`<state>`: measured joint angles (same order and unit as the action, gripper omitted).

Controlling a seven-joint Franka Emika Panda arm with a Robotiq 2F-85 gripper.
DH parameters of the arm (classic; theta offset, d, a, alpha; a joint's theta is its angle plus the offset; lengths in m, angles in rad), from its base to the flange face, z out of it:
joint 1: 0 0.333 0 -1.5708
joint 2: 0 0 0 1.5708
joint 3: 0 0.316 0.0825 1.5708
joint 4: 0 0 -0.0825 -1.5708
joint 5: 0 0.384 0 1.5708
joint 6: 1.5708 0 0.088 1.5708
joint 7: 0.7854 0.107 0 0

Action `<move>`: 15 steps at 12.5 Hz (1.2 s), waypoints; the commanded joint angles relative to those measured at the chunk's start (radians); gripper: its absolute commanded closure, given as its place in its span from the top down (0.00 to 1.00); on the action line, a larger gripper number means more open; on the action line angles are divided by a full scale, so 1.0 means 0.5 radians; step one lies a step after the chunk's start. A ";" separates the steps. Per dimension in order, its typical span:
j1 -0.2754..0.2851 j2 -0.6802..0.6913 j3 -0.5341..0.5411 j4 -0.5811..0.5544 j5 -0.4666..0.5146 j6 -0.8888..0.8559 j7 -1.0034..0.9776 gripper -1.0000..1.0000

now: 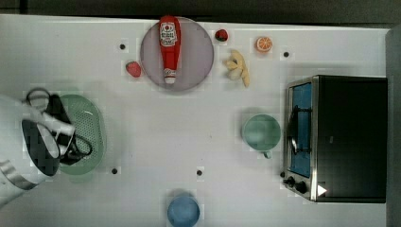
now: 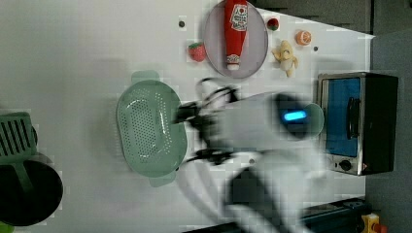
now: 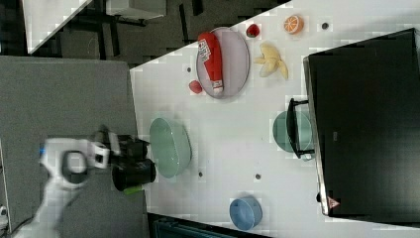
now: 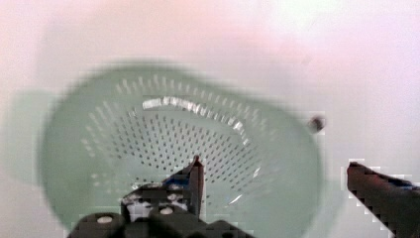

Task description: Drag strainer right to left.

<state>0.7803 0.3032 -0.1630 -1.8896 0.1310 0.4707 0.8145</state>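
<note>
- Gripper [image 4: 277, 191]: fingers spread wide, one above the strainer [image 2: 148, 128], one beyond its rim, both well above it; nothing clamped.
- Strainer: seen at the top view's left end of the table [image 1: 189, 137].
- Handling (judged): light, stiff, slippery plastic; best hooked by the rim.
- Obscured: rim contact is blurred; part of the basin is covered by the arm in the top view.
</note>
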 commanded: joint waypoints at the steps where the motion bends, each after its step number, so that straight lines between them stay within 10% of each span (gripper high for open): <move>1: -0.216 -0.529 -0.424 0.079 -0.108 -0.248 -0.724 1.00; 5: -0.264 -0.951 -0.862 0.079 -0.563 -0.516 -1.457 1.00; 15: -0.270 -1.030 -1.104 0.068 -0.597 -0.657 -1.537 1.00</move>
<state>0.5488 -0.2103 -0.7554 -1.8623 -0.1829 0.1495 0.0828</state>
